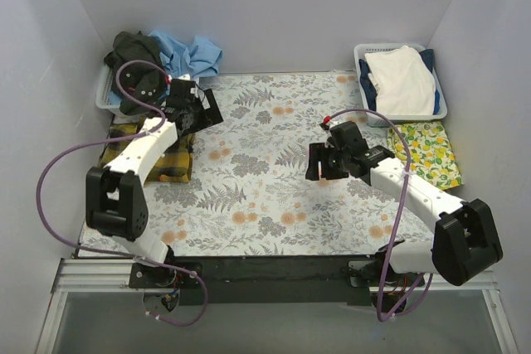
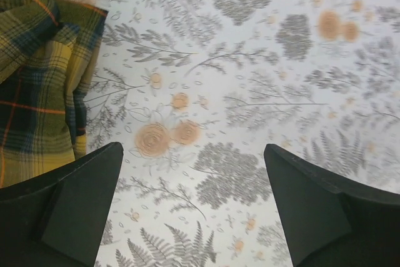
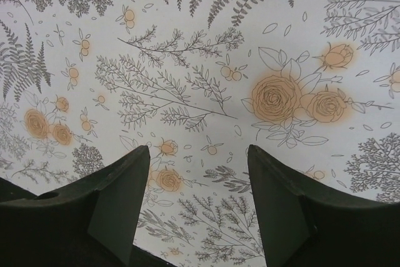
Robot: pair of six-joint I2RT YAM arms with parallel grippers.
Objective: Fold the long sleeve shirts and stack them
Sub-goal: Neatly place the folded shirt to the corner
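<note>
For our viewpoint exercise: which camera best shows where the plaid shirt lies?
Top external: the plaid shirt lies far left, folded, partly under the left arm. Left wrist shows only its edge; right wrist shows none.

Soft, even light, no glare

The overhead view is bright and diffuse: the pale walls (image 1: 265, 6) are evenly lit, and only faint, soft-edged shadows fall on the surface (image 1: 265, 205). The left wrist view is slightly soft, its printed pattern a little blurred, and the left end effector (image 2: 192, 154) reads as dark, nearly featureless shapes. The right wrist view is crisp, with fine lines sharp and the right end effector (image 3: 199, 151) equally dark.
</note>
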